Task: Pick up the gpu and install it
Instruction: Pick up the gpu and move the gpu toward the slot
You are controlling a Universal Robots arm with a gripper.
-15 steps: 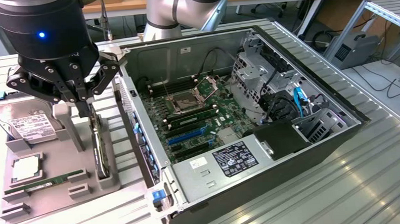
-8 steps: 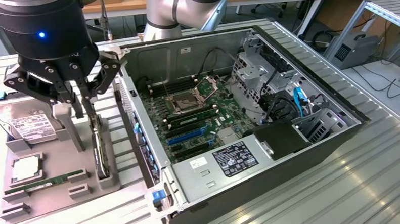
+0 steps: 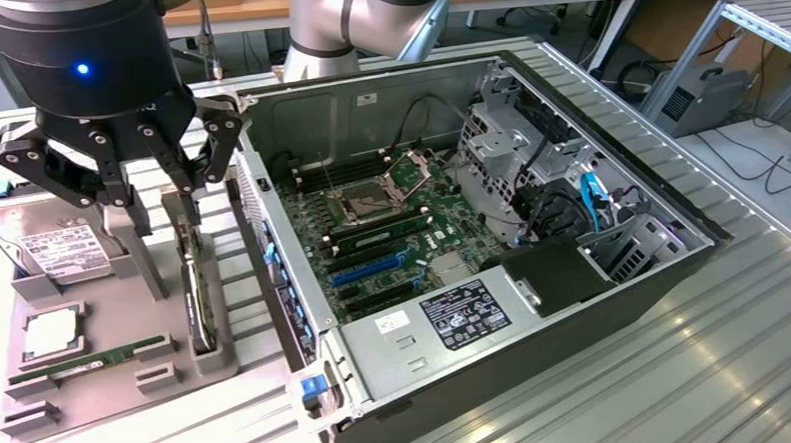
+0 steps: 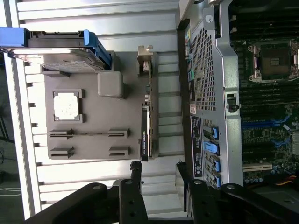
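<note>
The gpu (image 3: 199, 290) stands on edge in a slot along the grey holder tray (image 3: 110, 389), on the side nearest the open computer case (image 3: 572, 274). In the wrist view the gpu (image 4: 146, 133) is a thin dark card with its silver bracket (image 4: 145, 58) at the far end. My gripper (image 3: 151, 214) hangs above the tray, just over the card's end and apart from it. Its black fingers (image 4: 136, 173) are open, with nothing between them. My gripper (image 4: 159, 173) lines up roughly with the card's near end.
A hard drive (image 3: 52, 248), a CPU (image 3: 53, 332) and a green RAM stick (image 3: 88, 363) sit on the same tray. The motherboard (image 3: 383, 222) lies exposed inside the case, with blue slots (image 3: 365, 271). Ribbed metal table (image 3: 722, 367) surrounds everything.
</note>
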